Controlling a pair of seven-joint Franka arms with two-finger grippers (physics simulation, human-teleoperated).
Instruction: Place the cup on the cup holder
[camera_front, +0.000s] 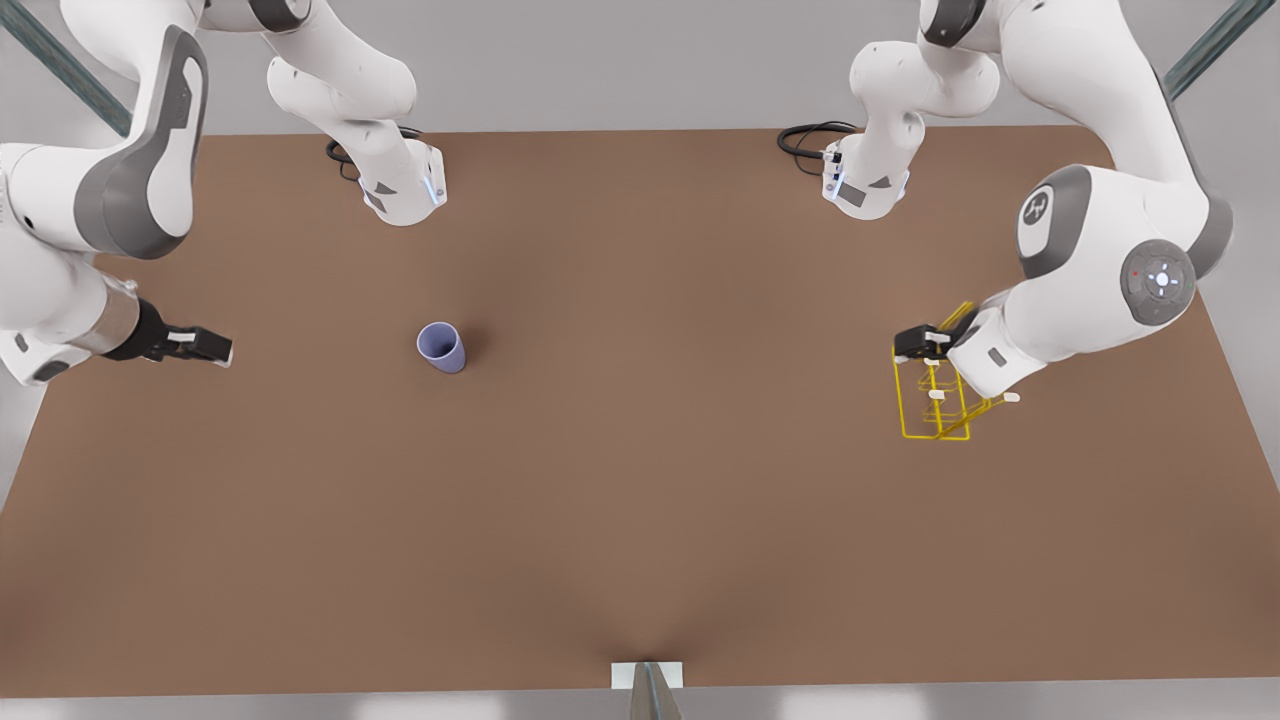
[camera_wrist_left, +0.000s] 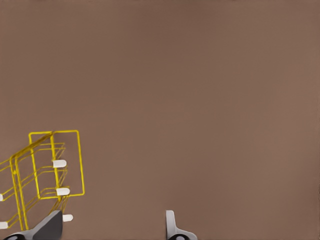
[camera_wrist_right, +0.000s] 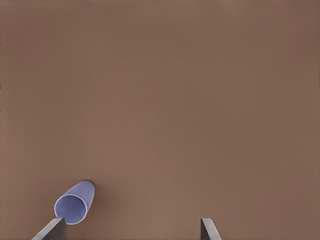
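Observation:
The lavender-blue cup (camera_front: 441, 347) stands on the brown table, left of centre in the front view, its open mouth showing. My right gripper (camera_front: 205, 347) hangs open well to the cup's left, apart from it; in the right wrist view the cup (camera_wrist_right: 75, 204) lies close beside one of the fingers (camera_wrist_right: 52, 230) of the gripper (camera_wrist_right: 131, 230). The yellow wire cup holder (camera_front: 935, 400) with white-tipped prongs stands at the front view's right. My left gripper (camera_front: 915, 345) hovers open over its far end; in the left wrist view the holder (camera_wrist_left: 50, 170) sits beside one finger of the gripper (camera_wrist_left: 111, 225).
Both arm bases (camera_front: 400, 190) (camera_front: 865, 185) stand at the table's back edge with black cables beside them. A small white and grey mount (camera_front: 647, 680) sits at the middle of the front edge. Bare brown table (camera_front: 680, 400) lies between cup and holder.

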